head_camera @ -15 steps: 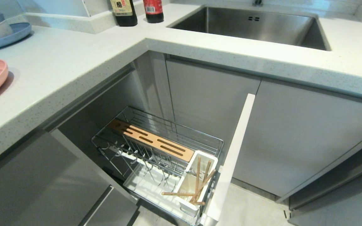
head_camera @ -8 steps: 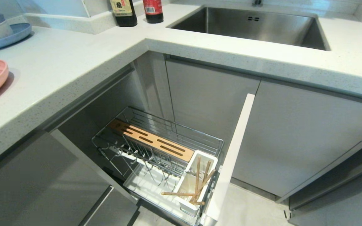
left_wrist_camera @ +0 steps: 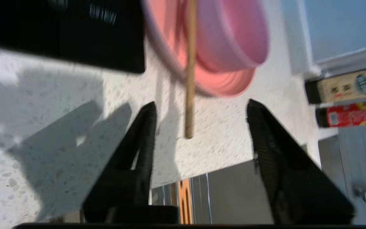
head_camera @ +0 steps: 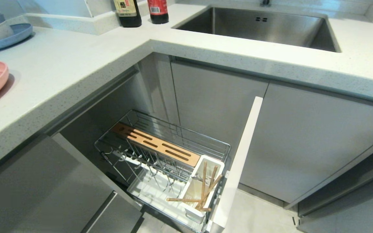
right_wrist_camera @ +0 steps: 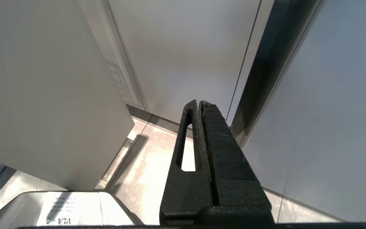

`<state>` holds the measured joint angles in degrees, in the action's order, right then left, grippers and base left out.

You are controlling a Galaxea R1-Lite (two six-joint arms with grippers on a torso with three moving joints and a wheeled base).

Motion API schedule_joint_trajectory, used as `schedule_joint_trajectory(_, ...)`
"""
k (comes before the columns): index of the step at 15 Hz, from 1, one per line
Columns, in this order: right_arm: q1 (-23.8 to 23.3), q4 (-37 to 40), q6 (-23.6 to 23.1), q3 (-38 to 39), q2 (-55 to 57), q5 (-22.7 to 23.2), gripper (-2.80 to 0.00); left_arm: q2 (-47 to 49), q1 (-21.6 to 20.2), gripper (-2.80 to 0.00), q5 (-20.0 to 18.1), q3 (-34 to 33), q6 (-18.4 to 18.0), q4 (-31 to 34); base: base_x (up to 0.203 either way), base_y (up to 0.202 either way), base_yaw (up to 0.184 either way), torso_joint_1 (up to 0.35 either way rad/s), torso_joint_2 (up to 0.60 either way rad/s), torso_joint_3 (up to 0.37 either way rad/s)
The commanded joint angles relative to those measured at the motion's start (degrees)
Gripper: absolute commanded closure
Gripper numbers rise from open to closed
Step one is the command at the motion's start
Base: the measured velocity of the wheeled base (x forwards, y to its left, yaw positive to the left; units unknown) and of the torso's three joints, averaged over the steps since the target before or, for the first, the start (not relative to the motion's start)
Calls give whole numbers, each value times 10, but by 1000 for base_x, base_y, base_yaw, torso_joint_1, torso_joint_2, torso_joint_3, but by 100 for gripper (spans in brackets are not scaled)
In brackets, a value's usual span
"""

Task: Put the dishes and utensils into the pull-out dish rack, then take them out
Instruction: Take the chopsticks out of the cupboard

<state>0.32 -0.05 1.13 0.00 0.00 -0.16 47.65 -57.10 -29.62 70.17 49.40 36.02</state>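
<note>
While my left jaws (left_wrist_camera: 200, 109) stand about half open over the speckled white table (left_wrist_camera: 75, 95), holding nothing, I judge the loading step is only partly done: some chopsticks (head_camera: 202, 191) already sit in the white utensil cup (head_camera: 199, 189) of the pull-out dish rack (head_camera: 163, 161), while the pink plate (left_wrist_camera: 221, 82) and pink bowl (left_wrist_camera: 230, 35) wait beyond my fingertips. One more light wooden chopstick (left_wrist_camera: 190, 70) lies straight ahead, its near end between my two fingers (left_wrist_camera: 141, 133) but just past their tips; the view is smeared, so I cannot tell whether it rests on the plate rim or only crosses it. Next, I think, I must ease forward until the stick sits between the pads, then close squarely, since so thin a thing may roll away. Beyond one finger stand two bottles (left_wrist_camera: 345, 98) against the wall. Below the table edge, behind my jaws, a strip of the rack shows. My right jaws (right_wrist_camera: 199, 105) hang pressed together, parked by grey cabinet doors (right_wrist_camera: 186, 47) above a pale floor (right_wrist_camera: 151, 165).
</note>
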Motion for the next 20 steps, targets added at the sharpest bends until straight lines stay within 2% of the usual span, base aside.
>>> schedule_joint_trajectory(1,0,0,0,1,0,0,0,-35,7,0,35,10,4,-19,0,0,0,0,0,0)
schedule_joint_trajectory(3,0,0,0,1,0,0,0,-55,31,0,99,26,4,-63,0,0,0,0,0,0)
schedule_joint_trajectory(4,0,0,0,1,0,0,0,-63,44,0,117,37,2,-87,0,0,0,0,0,0)
schedule_joint_trajectory(7,0,0,0,1,0,0,0,-73,110,0,127,76,-34,-182,0,0,0,0,0,0)
schedule_joint_trajectory(11,0,0,0,1,0,0,0,-40,280,0,121,155,-72,-207,0,0,0,0,0,0)
schedule_joint_trajectory(15,0,0,0,1,0,1,0,58,455,0,119,241,-77,-202,0,0,0,0,0,0)
schedule_joint_trajectory(20,0,0,0,1,0,0,0,154,679,0,123,239,-67,-176,0,0,0,0,0,0)
